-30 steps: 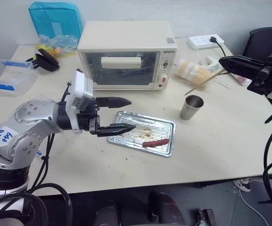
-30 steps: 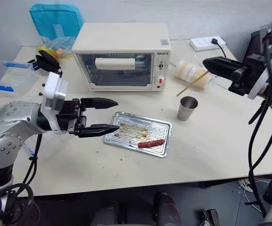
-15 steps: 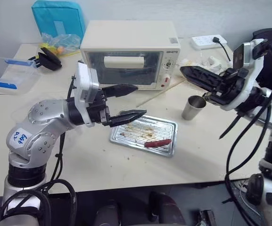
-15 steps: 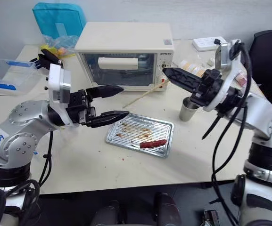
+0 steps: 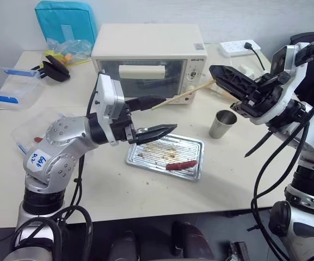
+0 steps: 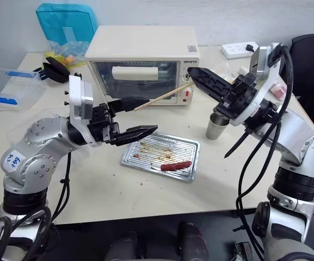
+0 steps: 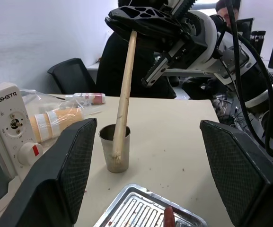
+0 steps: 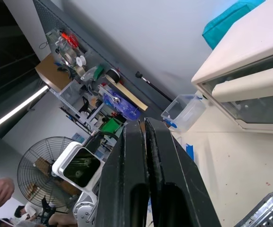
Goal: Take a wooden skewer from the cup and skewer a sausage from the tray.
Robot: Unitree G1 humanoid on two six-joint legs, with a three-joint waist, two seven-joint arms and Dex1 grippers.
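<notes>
Gripping skewer (image 5: 183,95), right tool (image 5: 222,73) holds it out to left tool; left tool (image 5: 154,116) gapes, empty.

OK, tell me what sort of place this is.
Probably a lab or workshop with a mock kitchen bench: a toaster oven and greasy tray share an office table with a power strip, while shelves of tools and parts and a fan stand beyond.

Both arms reach inward at chest height: the left gripper (image 5: 155,115) gapes wide (fingers level), the right gripper (image 5: 217,71) is clamped tight.
</notes>
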